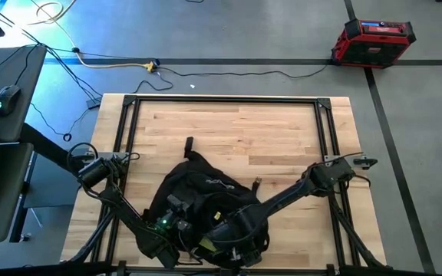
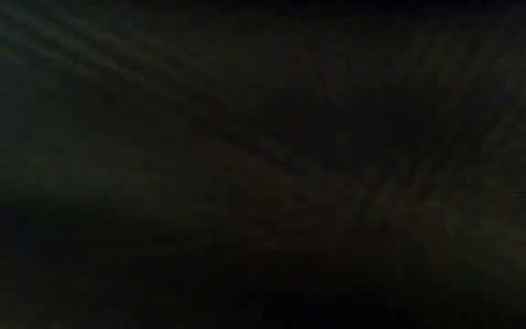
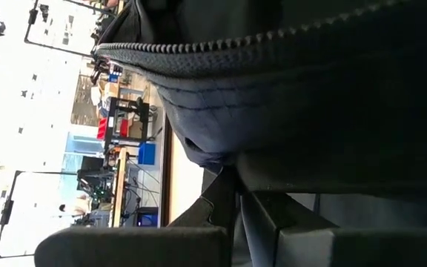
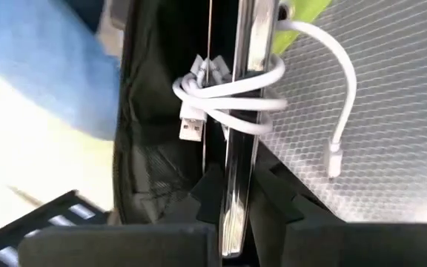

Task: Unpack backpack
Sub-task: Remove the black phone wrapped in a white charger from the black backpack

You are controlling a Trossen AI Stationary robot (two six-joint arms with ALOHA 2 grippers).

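Right hand [image 4: 232,204]: we see its two dark fingers [image 4: 207,199] brought together on a thin, flat, silvery-edged item [image 4: 239,148] standing on edge inside the backpack [image 4: 143,170]. A coiled white cable [image 4: 232,96] with a USB plug is looped around that item; one loose end lies against a translucent mesh pouch [image 4: 376,133] with neon-yellow trim just beside it.

Left hand [image 3: 236,200]: we see its fingers closed together, clamped on a fold of the backpack's dark fabric just below a zipper line [image 3: 221,44] that runs across the wrist view.

From above, we find both hands at the near side of the backpack [image 1: 198,195], the left arm [image 1: 121,203] reaching in from the left and the right arm [image 1: 298,192] from the right; the hands themselves are hard to pick out against the black fabric.

The backpack lies on the wooden counter [image 1: 244,126], toward its near edge and slightly left of centre, with a strap pointing toward the far side. A yellow-green patch shows at its opening.

The low view is almost entirely dark, and we can tell nothing from it.

Beyond the counter, a red and black case [image 1: 373,42] stands on the floor.
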